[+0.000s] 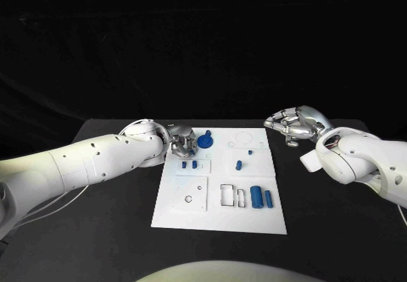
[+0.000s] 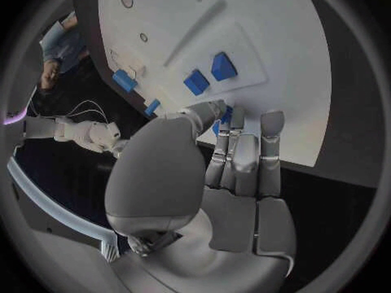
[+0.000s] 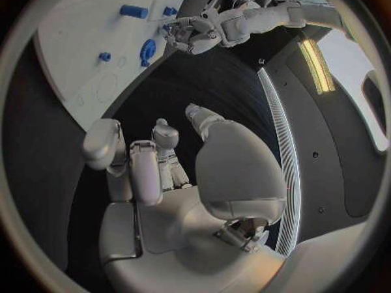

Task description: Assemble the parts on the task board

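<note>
White task board point(image 1: 254, 217) carries small blue parts point(image 1: 261, 197); left hand point(image 1: 182, 144) is near a blue round part point(image 1: 204, 141); right hand point(image 1: 293, 124) curled, holding nothing.

The left arm reaches in across the table's near-left side, its hand point(image 1: 182, 145) lowered with the fingers point(image 2: 244, 153) held close together and pointing downward. The right arm is bent at the table's right side, and its hand point(image 1: 293, 124) is raised in the air with the fingers point(image 3: 134, 166) curled inward around nothing.
</note>
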`<state>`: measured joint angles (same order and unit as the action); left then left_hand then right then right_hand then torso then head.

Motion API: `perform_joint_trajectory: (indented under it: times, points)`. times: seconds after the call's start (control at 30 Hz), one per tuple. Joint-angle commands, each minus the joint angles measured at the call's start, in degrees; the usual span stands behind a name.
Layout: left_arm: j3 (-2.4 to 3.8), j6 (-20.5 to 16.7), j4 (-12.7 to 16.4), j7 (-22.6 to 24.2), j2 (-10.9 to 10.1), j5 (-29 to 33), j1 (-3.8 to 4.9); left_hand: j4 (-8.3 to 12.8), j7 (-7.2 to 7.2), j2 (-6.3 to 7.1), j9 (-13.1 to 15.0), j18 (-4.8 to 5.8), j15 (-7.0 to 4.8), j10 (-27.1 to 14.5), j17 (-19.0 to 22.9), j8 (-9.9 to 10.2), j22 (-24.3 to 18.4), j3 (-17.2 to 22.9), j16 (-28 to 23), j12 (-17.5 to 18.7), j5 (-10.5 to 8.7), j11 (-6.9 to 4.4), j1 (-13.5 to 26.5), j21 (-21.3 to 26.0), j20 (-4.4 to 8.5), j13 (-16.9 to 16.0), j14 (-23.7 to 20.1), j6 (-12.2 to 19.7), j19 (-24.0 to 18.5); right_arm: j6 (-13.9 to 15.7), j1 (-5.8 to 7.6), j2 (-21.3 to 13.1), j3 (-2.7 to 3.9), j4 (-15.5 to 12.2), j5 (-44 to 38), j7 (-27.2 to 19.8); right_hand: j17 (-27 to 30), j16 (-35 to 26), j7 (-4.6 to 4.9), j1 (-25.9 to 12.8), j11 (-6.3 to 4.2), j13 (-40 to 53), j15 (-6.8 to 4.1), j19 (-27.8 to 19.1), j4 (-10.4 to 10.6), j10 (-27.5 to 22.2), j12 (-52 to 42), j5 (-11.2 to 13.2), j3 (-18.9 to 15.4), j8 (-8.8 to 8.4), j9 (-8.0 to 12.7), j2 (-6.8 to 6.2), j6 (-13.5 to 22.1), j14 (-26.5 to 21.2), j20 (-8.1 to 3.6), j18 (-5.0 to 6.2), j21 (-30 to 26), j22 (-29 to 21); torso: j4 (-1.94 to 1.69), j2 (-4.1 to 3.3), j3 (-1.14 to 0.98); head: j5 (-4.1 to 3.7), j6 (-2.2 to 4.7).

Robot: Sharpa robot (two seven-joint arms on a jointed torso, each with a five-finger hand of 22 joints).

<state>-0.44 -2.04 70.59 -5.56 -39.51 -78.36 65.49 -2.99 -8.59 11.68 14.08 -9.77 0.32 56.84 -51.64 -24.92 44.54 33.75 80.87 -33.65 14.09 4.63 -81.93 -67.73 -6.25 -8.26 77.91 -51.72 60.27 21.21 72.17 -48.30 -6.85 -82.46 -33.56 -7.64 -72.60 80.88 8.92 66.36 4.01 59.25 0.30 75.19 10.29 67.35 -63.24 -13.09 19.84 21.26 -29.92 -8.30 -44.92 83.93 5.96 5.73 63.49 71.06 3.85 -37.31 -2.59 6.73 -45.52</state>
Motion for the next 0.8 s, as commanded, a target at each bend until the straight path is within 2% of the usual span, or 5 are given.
perform_joint_trajectory:
  times: [0.03,0.27,0.8]
  points:
    - [-0.06,0.8,0.0,-0.5,0.1,0.2,-0.10,0.2,-0.16,0.11,-0.3,0.30,0.39,-0.6,-0.2,1.0,-0.2,0.1,0.3,0.2,-0.05,0.14,0.8,0.4,-0.03,-0.2,-0.3,1.1,-0.5,-0.5,-0.04,0.0,0.00,0.0,-0.4,-0.3,0.1,-0.2,-0.09,0.1,0.03,0.0,-0.50,-0.3,0.4,-0.3,0.3,-0.3,-0.1,0.13,-0.1,0.40,0.3,1.6,-0.07,0.40,-0.2,-0.1,0.05,-0.01,0.00,0.04,0.01]
    - [-0.06,0.7,-0.1,-0.6,0.1,0.2,-0.11,0.2,-0.43,0.57,-0.5,0.00,0.65,-1.8,1.3,2.0,-1.9,0.3,0.0,0.5,0.00,0.47,1.3,1.4,-0.22,-0.3,-1.1,1.9,-1.7,-0.5,-0.04,0.0,0.00,0.0,-0.4,-0.3,0.1,-0.2,-0.09,0.1,0.03,0.0,-0.50,-0.3,0.4,-0.3,0.3,-0.3,-0.1,0.13,-0.1,0.40,0.3,1.6,-0.07,0.40,-0.2,-0.1,-0.02,0.00,-0.01,-0.03,-0.05]
    - [-0.06,1.0,0.0,-0.7,-0.1,0.2,-0.11,0.4,-0.62,0.77,-0.4,-0.34,1.01,-3.1,3.2,2.2,-3.7,0.5,-0.6,0.7,0.00,0.89,1.5,2.5,-0.53,-0.5,-2.3,1.4,-3.1,-0.5,-0.04,0.0,0.00,0.2,-0.4,-0.3,0.1,-0.2,-0.09,0.1,0.03,0.0,-0.50,-0.3,0.4,-0.3,0.3,-0.3,-0.1,0.13,-0.1,0.40,0.3,1.6,-0.07,0.40,-0.2,-0.1,0.01,0.01,-0.01,-0.09,-0.03]
